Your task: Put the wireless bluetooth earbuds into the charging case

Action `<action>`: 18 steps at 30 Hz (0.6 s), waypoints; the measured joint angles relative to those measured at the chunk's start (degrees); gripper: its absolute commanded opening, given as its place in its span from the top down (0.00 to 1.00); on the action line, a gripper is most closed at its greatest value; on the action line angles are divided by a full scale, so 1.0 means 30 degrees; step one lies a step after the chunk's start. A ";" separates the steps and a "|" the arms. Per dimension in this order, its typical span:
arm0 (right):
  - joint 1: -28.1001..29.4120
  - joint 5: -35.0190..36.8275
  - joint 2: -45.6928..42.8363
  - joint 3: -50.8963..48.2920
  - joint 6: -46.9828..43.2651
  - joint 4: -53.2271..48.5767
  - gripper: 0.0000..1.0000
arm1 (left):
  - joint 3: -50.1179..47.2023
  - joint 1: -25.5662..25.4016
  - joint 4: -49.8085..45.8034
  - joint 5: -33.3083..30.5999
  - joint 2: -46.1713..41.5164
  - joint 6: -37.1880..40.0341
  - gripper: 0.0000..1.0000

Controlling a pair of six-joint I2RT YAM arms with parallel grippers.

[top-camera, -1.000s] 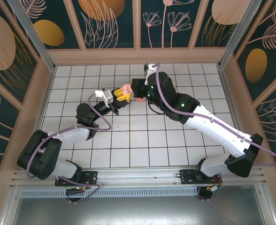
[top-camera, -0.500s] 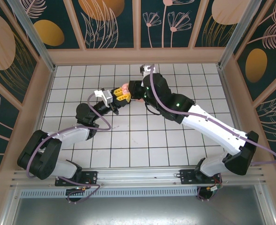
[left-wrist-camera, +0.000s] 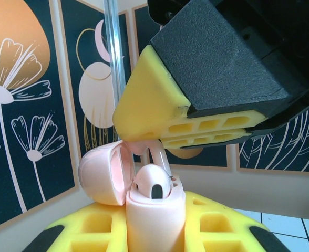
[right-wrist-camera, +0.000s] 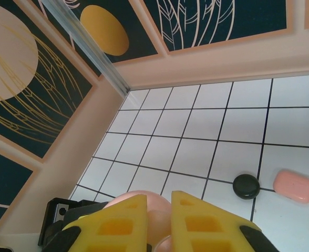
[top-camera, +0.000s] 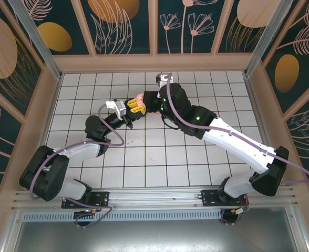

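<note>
Our left hand (left-wrist-camera: 155, 240) is clamped on the pale pink charging case (left-wrist-camera: 154, 215), holding it upright above the worktop (top-camera: 160, 152). Its lid (left-wrist-camera: 104, 176) is flipped open and one earbud (left-wrist-camera: 152, 185) is seated inside. Our right hand (right-wrist-camera: 158, 198) hangs just above, its fingers pinched nearly together on a second earbud (left-wrist-camera: 158, 155), stem pointing down at the case mouth.

You're not getting any readable text here, mate: no labels, brands, numbers or signs are showing up anywhere.
</note>
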 measured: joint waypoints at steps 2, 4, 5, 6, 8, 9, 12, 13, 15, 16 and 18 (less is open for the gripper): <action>0.0066 0.0117 0.0007 -0.0044 -0.0029 0.0029 0.86 | 0.0000 0.0000 -0.0029 0.0000 0.0000 -0.0036 1.00; 0.0182 0.0313 0.0015 -0.0058 -0.0073 0.0036 0.86 | 0.0000 0.0000 -0.0036 0.0007 0.0000 -0.0036 1.00; 0.0255 0.0452 0.0015 -0.0058 -0.0087 0.0036 0.86 | 0.0000 0.0000 -0.0036 0.0007 0.0000 -0.0036 1.00; 0.0350 0.0612 0.0022 -0.0058 -0.0168 0.0029 0.86 | 0.0000 0.0000 -0.0036 0.0007 0.0000 -0.0036 1.00; 0.0517 0.1005 0.0066 -0.0066 -0.0364 0.0036 0.86 | 0.0000 0.0000 -0.0036 0.0015 0.0000 -0.0036 1.00; 0.0597 0.1188 0.0109 -0.0066 -0.0488 0.0029 0.86 | 0.0000 0.0000 -0.0073 0.0015 0.0000 -0.0036 1.00; 0.0889 0.1953 0.0335 -0.0058 -0.0947 0.0022 0.88 | 0.0000 0.0007 -0.0262 0.0000 0.0000 -0.0051 1.00; 0.0998 0.2259 0.0452 -0.0044 -0.1093 0.0007 0.88 | 0.0000 0.0007 -0.0335 -0.0015 0.0000 -0.0051 1.00; 0.1209 0.2856 0.0729 0.0087 -0.1428 -0.0080 0.88 | 0.0000 0.0029 -0.0525 -0.0058 0.0000 -0.0109 1.00; 0.1319 0.3169 0.0903 0.0197 -0.1581 -0.0182 0.88 | 0.0000 0.0044 -0.0627 -0.0095 0.0000 -0.0131 1.00; 0.1508 0.3730 0.1188 0.0372 -0.1778 -0.0291 0.87 | -0.0007 0.0102 -0.0787 -0.0138 0.0000 -0.0189 1.00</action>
